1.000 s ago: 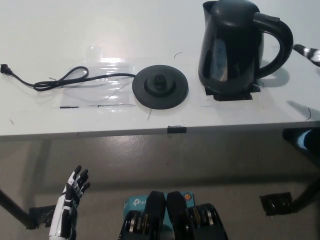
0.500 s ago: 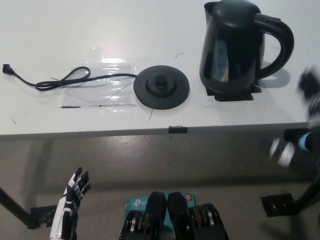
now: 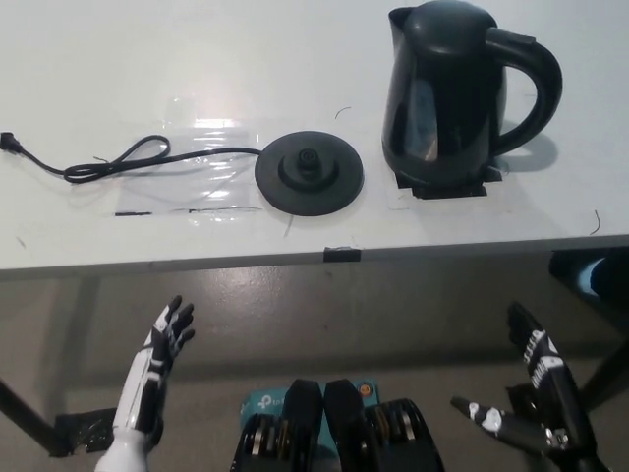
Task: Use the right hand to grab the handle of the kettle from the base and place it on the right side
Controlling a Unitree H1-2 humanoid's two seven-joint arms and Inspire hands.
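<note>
- The kettle (image 3: 447, 93) stands upright on the white counter (image 3: 98, 59) at about 1 o'clock in the head view, on dark tape marks, with its handle (image 3: 531, 93) facing 3 o'clock.
- The round base (image 3: 309, 174) lies bare just to the kettle's 9 o'clock side, close but apart from it; its cord (image 3: 108, 162) runs off toward 9 o'clock over a patch of clear tape.
- So the kettle is already off the base and on the base's right side, which by my reading is the placement the task asks for.
- A second ago the black right hand (image 3: 536, 398) was only a sliver at the right edge beside the handle; half a second ago it was a blur dropping away; now it hangs below the counter edge at 5 o'clock, released, fingers spread, holding nothing.
- That withdrawal suggests the task is finished and the arm is returning to rest.
- The white left hand (image 3: 162, 354) waits at 7 o'clock below the counter, fingers apart and empty, a little higher in the picture than before.
</note>
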